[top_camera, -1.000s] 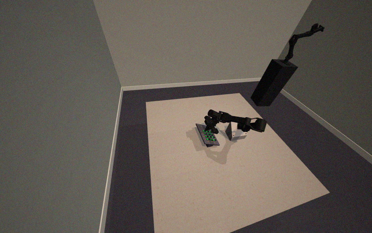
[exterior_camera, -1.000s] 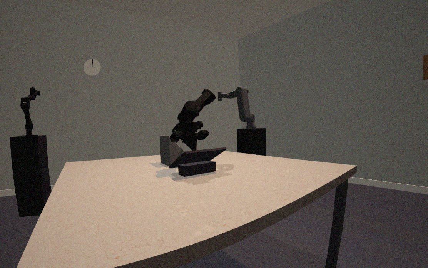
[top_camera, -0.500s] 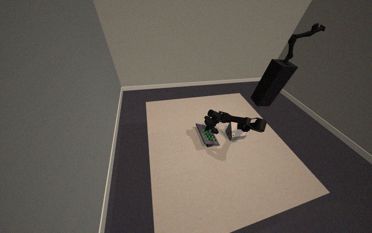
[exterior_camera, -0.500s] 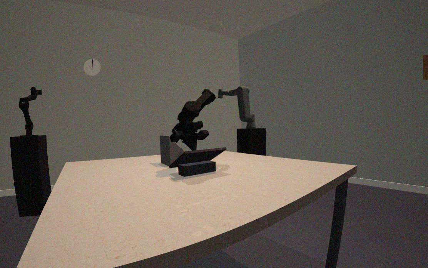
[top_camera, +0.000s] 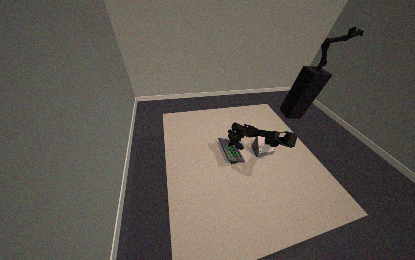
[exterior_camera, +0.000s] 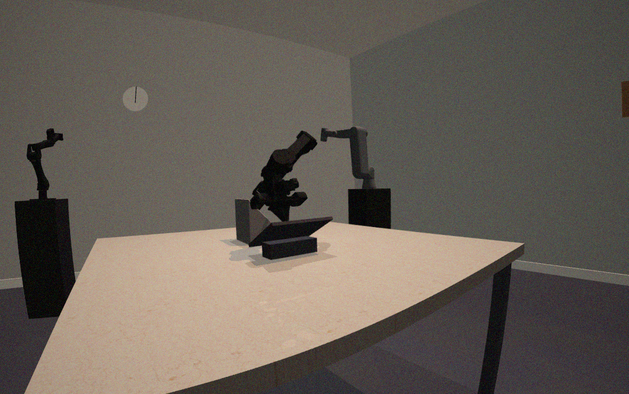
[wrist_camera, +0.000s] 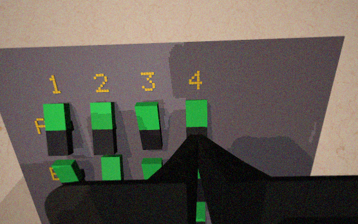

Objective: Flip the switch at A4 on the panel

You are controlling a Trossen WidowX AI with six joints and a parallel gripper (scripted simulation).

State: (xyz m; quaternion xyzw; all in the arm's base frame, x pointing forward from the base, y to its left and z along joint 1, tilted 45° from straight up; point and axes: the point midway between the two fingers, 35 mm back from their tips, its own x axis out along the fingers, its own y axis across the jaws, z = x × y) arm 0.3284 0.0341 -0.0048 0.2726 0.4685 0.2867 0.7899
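Wrist view: the black parallel-jaw gripper is filling the lower half of the picture, its two fingers pressed together into one dark wedge and gripping nothing. The wedge's tip is sitting at the dark near end of the green-and-black rocker switch at A4, the last switch in the top row under the yellow number 4. Whether the tip is touching it or just above it cannot be told. The green far half of that switch is showing just ahead of the fingertips.

To the gripper's left, three more green-and-black rocker switches are standing under the yellow numbers 1, 2 and 3. Closer to the gripper body, the green tops of the next row are peeking out above the fingers.

All switches are sitting on a grey rectangular sloped panel, which is resting on a pale beige table top.

From the top view, the black jointed arm is reaching from its white base block out over the far end of the panel.
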